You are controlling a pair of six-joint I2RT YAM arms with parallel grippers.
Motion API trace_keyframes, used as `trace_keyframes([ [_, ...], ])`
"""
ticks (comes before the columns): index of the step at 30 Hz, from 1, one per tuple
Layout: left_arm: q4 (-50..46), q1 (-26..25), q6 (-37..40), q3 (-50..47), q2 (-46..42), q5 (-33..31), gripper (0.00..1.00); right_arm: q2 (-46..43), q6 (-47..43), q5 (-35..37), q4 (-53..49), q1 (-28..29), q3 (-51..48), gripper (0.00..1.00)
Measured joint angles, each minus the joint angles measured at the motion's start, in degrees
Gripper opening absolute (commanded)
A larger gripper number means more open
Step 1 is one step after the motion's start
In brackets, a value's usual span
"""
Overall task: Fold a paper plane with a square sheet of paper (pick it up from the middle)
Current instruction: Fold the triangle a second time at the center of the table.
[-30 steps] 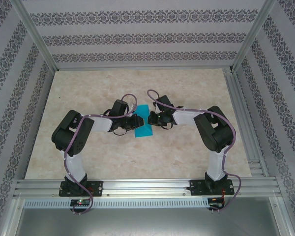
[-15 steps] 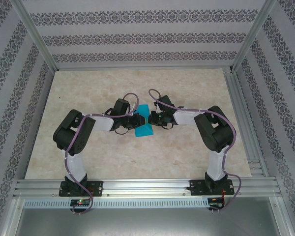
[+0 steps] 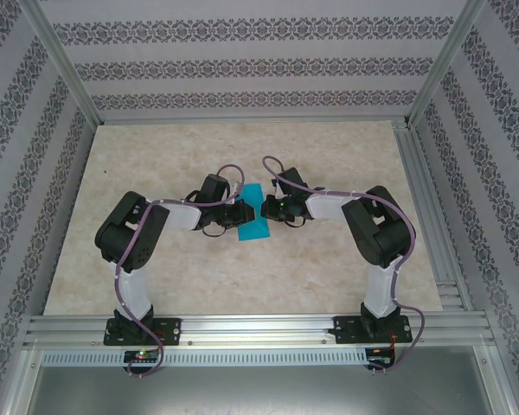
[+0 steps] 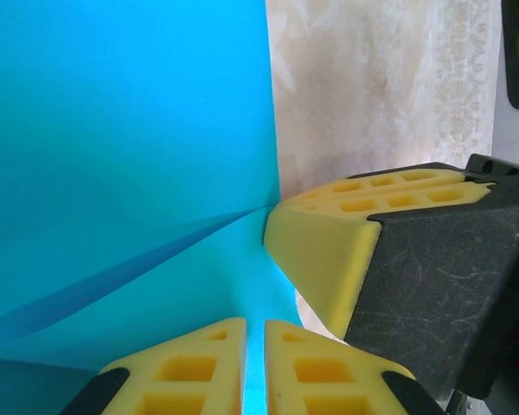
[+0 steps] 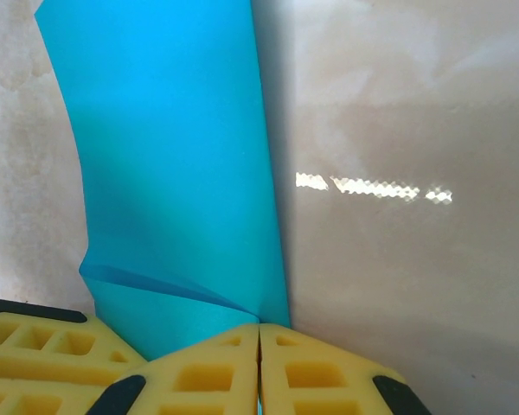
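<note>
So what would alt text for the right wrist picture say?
The right gripper pinches the near edge of a teal-blue sheet of paper that curls over on itself, with a pale marbled table behind it.

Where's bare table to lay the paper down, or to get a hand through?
Wide bare marble-patterned tabletop lies beyond both arms, up to the back wall, and in front between the two bases. Crowded: the centre, where right fingers pinch the thin teal-blue paper sheet and left fingers are slightly open at it.
</note>
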Motion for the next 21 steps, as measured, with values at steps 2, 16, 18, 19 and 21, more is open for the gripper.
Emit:
trace_keyframes([
  [2, -0.02, 0.00, 0.00, 0.15, 0.44, -0.02, 0.14, -0.02, 0.02, 0.00, 0.00, 0.00, 0.00, 0.10],
  [16, -0.72, 0.00, 0.02, 0.63, 0.85, -0.50, 0.14, -2.23, 0.22, 0.17, -2.05, -0.76, -0.48, 0.26],
  [18, -0.74, 0.00, 0.02, 0.63, 0.98, -0.66, 0.14, -3.56, 0.20, 0.37, -2.58, -0.87, -0.79, 0.27],
  [19, -0.79, 0.00, 0.02, 0.63, 1.03, -0.68, 0.14, -4.26, 0.22, 0.50, -2.80, -0.87, -1.01, 0.28],
  [21, -0.94, 0.00, 0.02, 0.79, 1.18, -0.70, 0.14, -6.03, 0.20, 0.68, -3.06, -0.87, -1.51, 0.30],
])
